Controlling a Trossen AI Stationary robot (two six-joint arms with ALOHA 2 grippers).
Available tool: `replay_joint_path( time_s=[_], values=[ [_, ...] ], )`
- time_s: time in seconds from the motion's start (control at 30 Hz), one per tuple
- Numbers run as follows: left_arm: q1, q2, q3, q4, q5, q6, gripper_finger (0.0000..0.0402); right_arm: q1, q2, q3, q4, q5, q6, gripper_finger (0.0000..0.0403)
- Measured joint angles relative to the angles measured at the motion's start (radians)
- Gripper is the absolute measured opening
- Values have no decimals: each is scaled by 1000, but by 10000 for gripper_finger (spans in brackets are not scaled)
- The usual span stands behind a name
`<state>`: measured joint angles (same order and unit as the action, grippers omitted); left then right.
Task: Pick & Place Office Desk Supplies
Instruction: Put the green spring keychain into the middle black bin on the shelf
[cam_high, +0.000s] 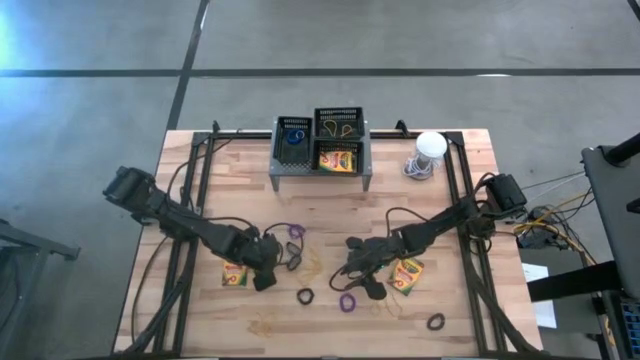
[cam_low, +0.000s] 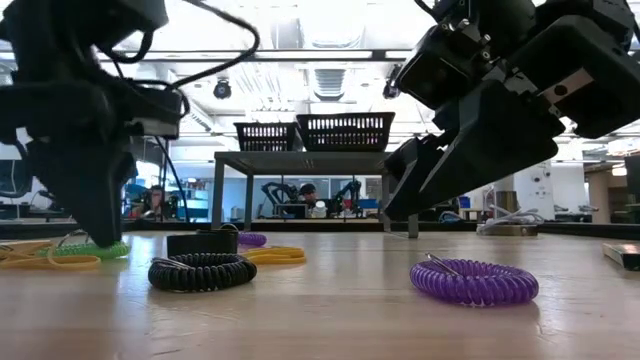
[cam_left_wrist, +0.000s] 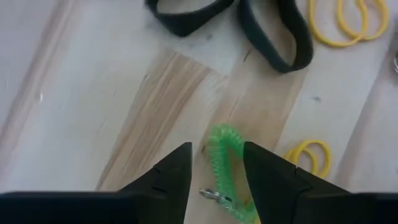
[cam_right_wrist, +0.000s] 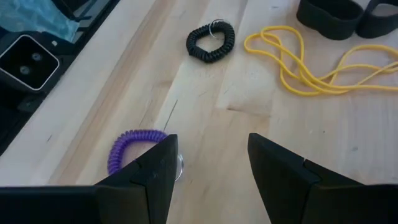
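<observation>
Green loop band (cam_left_wrist: 225, 163) lies on the tabletop (cam_high: 400, 200) in front of the mesh rack (cam_high: 320, 150), between the parted left gripper (cam_left_wrist: 217, 168) fingers, ungripped. Purple loop band (cam_right_wrist: 130, 149) lies beside the open, empty right gripper (cam_right_wrist: 208, 165). Rack baskets: crayon box (cam_high: 338, 160), blue band (cam_high: 293, 140), tan bands (cam_high: 340, 127).

At the far edge of your wooden table (cam_high: 200, 170) stands a grey mesh rack (cam_high: 320, 150) with black baskets (cam_high: 340, 124). A white-domed round object (cam_high: 429, 150) sits to its right.

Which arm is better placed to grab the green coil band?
Left. Its gripper is open, jaws on either side of the green coil band. The right gripper, also open, is over by the purple coil band.
</observation>
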<state>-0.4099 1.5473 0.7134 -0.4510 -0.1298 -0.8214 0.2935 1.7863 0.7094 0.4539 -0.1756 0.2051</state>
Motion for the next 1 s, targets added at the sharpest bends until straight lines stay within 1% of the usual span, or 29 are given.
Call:
replay_joint_path(
  time_s=[0.07, 0.27, 0.4, 0.53, 0.67, 0.87, 1.0],
  values=[
    [0, -1, -19, 13, 9, -24, 138, 0, 0, 0, 1, 0, 0, 192],
    [0, -1, -52, 72, 10, -24, 101, 0, -1, 0, 1, 1, 1, 192],
    [0, -1, -58, 92, 11, -15, 61, 1, -1, 0, 1, 3, 4, 192],
    [0, -3, -56, 101, 11, 30, 19, 1, -1, 0, 1, 4, 4, 192],
    [1, -29, -37, 99, 25, 83, 16, 1, -1, 0, 0, 17, 4, 192],
    [25, -135, 34, 75, 9, 174, 22, 1, -1, 0, 6, 47, 3, 192],
    [81, -230, 117, 67, -52, 295, 22, 1, -1, 0, 34, 68, 12, 192]
  ],
)
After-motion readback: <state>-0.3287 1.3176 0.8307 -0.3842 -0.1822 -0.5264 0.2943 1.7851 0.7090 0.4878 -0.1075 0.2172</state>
